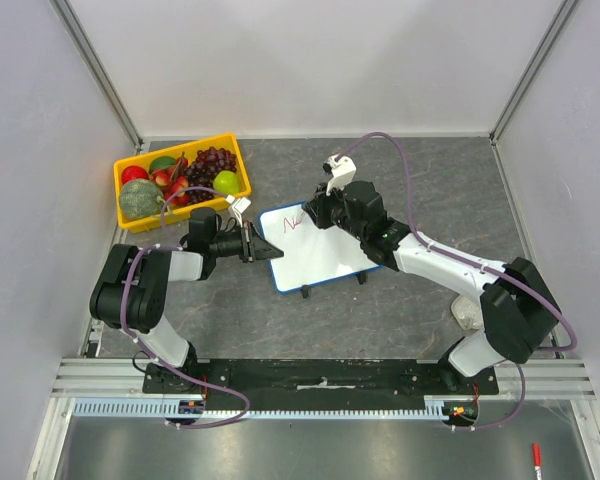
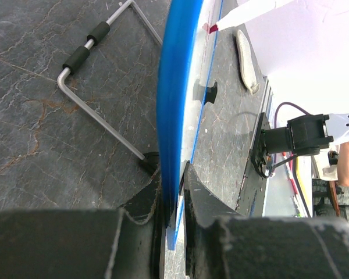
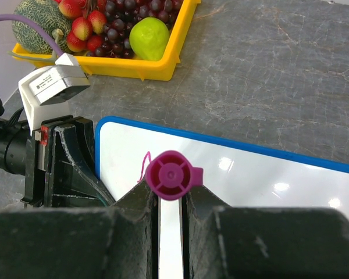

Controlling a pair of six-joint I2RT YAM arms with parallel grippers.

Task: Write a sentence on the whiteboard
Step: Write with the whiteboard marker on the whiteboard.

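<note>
The whiteboard point(image 1: 318, 252) sits at the middle of the table point(image 1: 430, 180), its long axis running left to right and skewed a little, the left end nearer the arms. It is a flat rectangle with a glossy white face and a thin blue frame with rounded corners. A bent wire stand point(image 2: 99, 110) with a black sleeve shows behind it. The sentence point(image 1: 294, 223) is only a few pink-red strokes near the far left corner. The left gripper point(image 1: 263, 248) has its jaws nearly shut, pinching the blue frame on the short left edge. The right gripper point(image 1: 318, 212) has narrow jaws clamped on a marker point(image 3: 171, 174) with a round magenta end, its tip at the board's face. A yellow tray point(image 1: 235, 150) of fruit stands on the table's far left.
</note>
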